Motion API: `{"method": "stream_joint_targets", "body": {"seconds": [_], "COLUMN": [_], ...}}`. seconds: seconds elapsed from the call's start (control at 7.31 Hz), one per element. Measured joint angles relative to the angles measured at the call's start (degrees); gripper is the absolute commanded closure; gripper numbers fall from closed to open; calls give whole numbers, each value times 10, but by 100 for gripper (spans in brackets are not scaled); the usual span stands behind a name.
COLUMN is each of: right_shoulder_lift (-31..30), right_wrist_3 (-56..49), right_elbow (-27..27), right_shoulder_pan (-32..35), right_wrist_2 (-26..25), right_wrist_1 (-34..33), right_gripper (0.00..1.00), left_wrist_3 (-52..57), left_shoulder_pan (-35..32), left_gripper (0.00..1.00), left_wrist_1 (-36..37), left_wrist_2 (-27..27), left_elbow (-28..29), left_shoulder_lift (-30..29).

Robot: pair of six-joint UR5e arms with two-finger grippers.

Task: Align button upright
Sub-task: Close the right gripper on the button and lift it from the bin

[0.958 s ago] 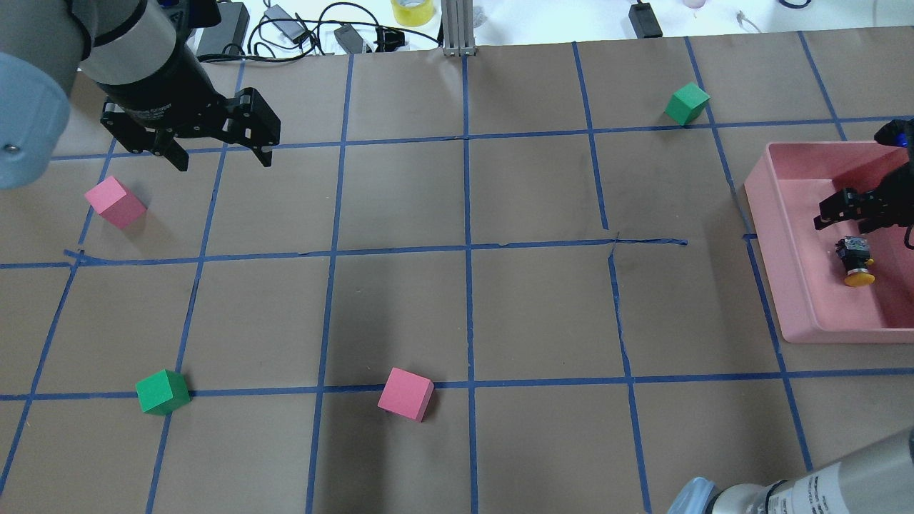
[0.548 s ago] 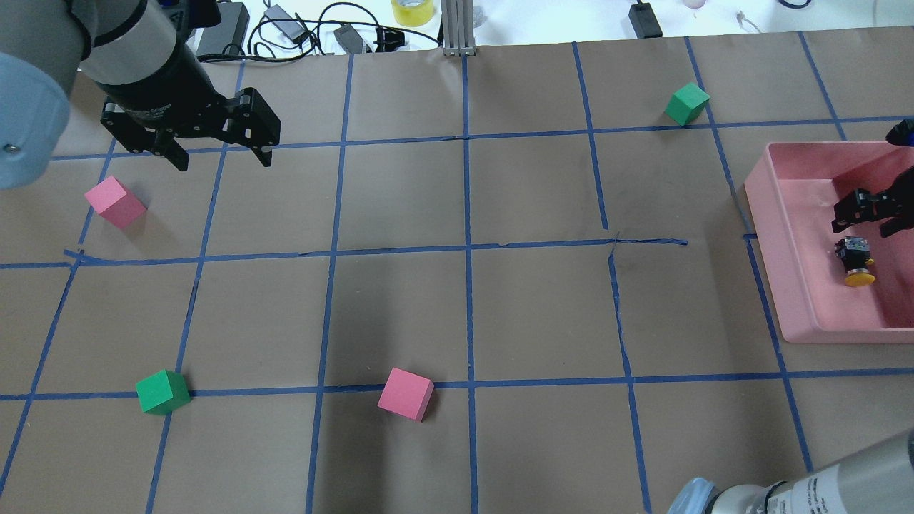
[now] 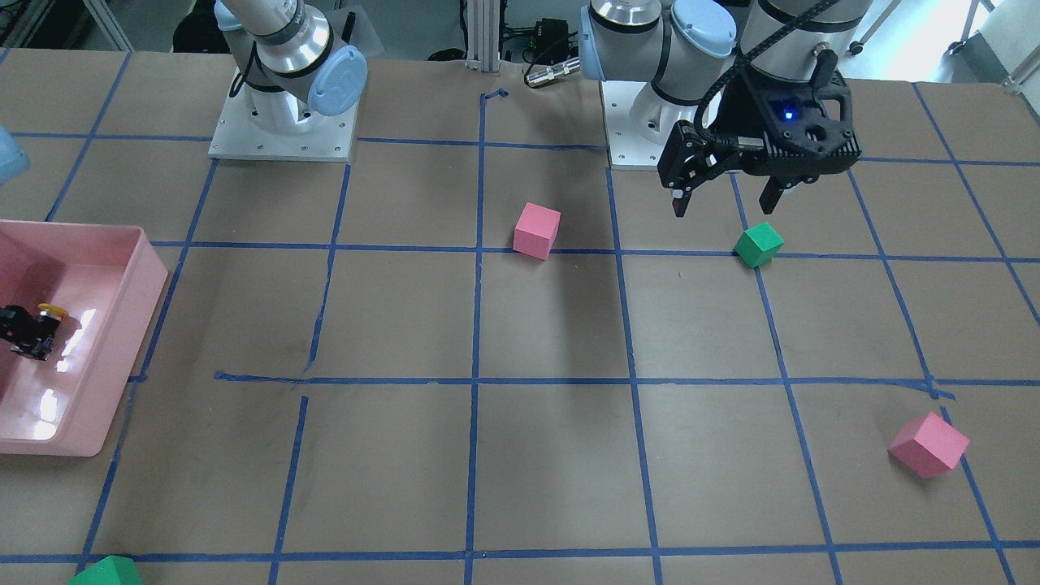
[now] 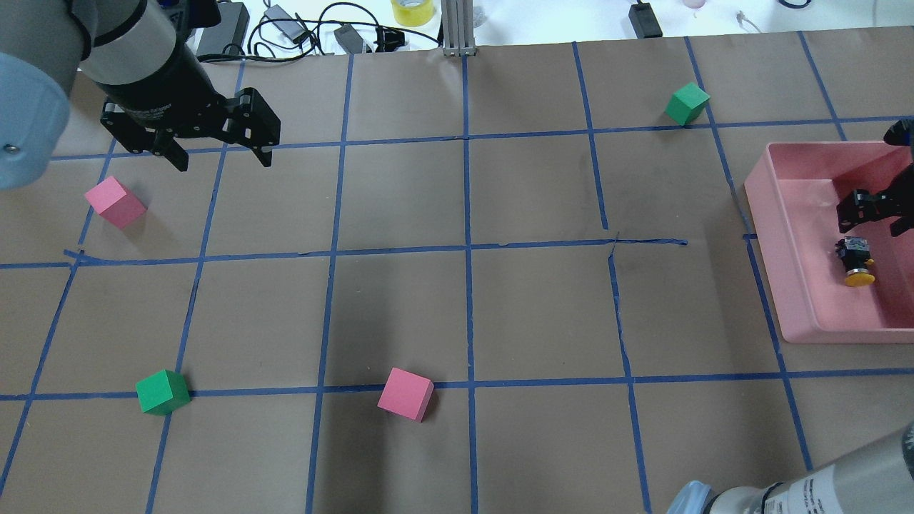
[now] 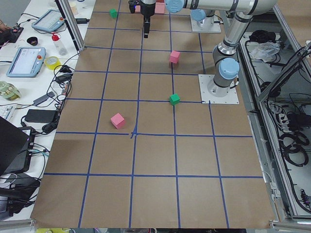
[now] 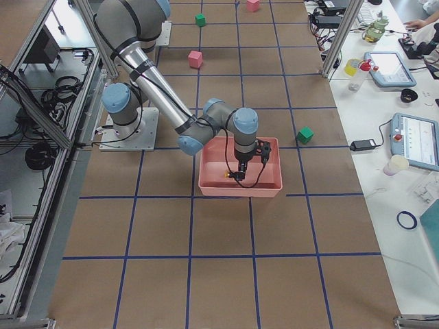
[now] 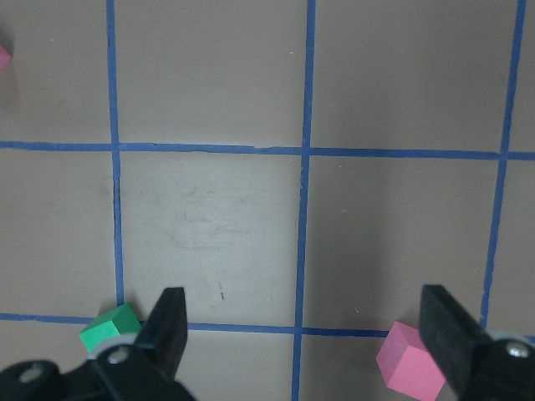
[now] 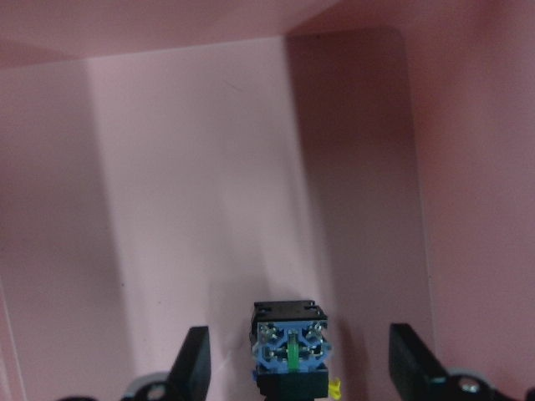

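The button (image 4: 855, 261) lies on its side in the pink tray (image 4: 770, 214), yellow cap toward the robot, grey base away. My right gripper (image 4: 871, 221) is open and empty just beyond the button's base. In the right wrist view the base (image 8: 290, 344) faces the camera, low between the two open fingers (image 8: 194, 361) of the gripper (image 8: 299, 334), touching neither. The button also shows in the front view (image 3: 41, 323). My left gripper (image 4: 222, 158) is open and empty, held above the table's far left part, near a pink cube (image 4: 114, 202).
A second pink cube (image 4: 405, 394) and a green cube (image 4: 163, 391) sit near the robot's side. Another green cube (image 4: 687, 103) sits far right, beyond the tray. The tray walls close in the button. Cables and a tape roll (image 4: 413, 11) lie past the far edge.
My right gripper has shifted rightward over the tray, ending just beyond the button's base. The button and the left arm have not moved.
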Motion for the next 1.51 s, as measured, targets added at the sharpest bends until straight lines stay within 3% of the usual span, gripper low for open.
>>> {"method": "stream_joint_targets", "body": {"seconds": [0.55, 1.51], "right_shoulder_lift": [23, 33], "right_wrist_3": [-51, -54], "right_elbow": [2, 4], "right_shoulder_pan": [2, 1], "right_wrist_2": [2, -9], "right_wrist_1": [-23, -24], "right_gripper": [21, 21], "left_wrist_3": [0, 0], "left_shoulder_pan": [0, 0], "left_gripper": [0, 0], "left_wrist_1": [0, 0], "left_wrist_2": [0, 0], "left_elbow": [0, 0], "left_shoulder_lift": [0, 0]}}
